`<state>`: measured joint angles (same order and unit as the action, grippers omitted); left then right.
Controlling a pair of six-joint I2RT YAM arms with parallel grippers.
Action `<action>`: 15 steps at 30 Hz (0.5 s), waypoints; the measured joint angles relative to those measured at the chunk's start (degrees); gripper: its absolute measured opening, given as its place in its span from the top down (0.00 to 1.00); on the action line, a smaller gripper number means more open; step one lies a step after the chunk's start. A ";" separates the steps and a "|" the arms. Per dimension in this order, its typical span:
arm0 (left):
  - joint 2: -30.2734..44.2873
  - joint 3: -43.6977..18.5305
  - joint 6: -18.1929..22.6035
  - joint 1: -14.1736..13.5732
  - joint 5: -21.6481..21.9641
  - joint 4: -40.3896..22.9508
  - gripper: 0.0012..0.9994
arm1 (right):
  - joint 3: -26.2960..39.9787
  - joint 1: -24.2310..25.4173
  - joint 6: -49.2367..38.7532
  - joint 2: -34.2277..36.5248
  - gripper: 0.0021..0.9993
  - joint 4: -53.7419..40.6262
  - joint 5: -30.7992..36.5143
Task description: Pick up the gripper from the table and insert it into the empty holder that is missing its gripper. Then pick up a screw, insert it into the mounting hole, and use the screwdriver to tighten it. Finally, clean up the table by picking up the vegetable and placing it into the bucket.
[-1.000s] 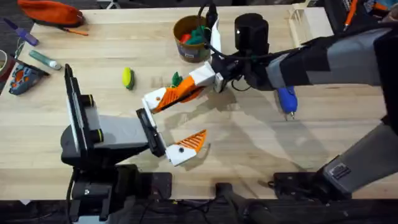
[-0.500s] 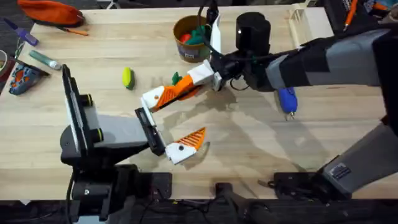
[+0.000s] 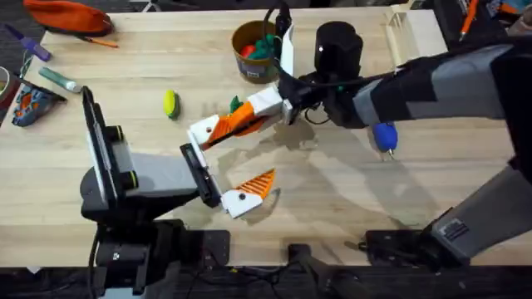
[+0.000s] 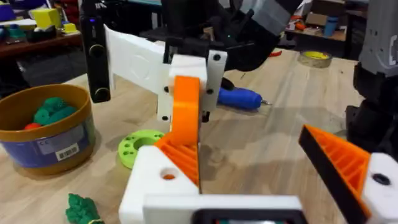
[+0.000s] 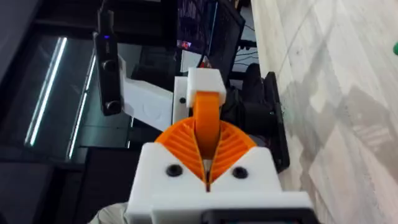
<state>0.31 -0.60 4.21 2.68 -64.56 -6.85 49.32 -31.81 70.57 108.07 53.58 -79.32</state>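
**Overhead and wrist views: orange piece sitting straight ahead of the right jaws, in line with the holder**

The right gripper (image 5: 207, 168) is reaching across the middle. Its pads are pressing together and appear to be pinching the tip of the gripper (image 5: 208, 118), whose long axis is running straight out from the jaws toward the left arm.

The left gripper (image 4: 249, 155) is standing wide open and holding nothing. Its holder (image 4: 149, 186) is forming one side of those open jaws, and the base of the orange piece is meeting it there.

I judge that the coming push is depending on keeping that long axis lined up with the holder's slot. The right arm is doing the carrying and the left arm is only presenting the socket.

The screwdriver (image 3: 383, 135) is lying well behind the right jaws, untouched.
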 joint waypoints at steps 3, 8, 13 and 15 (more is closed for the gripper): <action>-0.01 0.00 0.00 0.04 0.09 0.01 0.01 | 0.00 -0.02 0.00 0.00 0.99 0.02 0.22; 0.00 0.00 -0.03 0.04 0.16 0.02 0.01 | -0.02 -0.06 -0.02 0.00 0.99 0.02 0.43; 0.00 0.00 -0.05 0.04 0.16 0.02 0.01 | -0.02 -0.07 -0.02 0.00 0.99 0.02 0.45; 0.00 0.00 -0.05 0.04 0.16 0.02 0.01 | -0.02 -0.07 -0.02 0.00 0.99 0.02 0.43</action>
<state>0.32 -0.60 4.16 2.72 -64.40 -6.83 49.30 -31.88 70.54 108.07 53.60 -78.89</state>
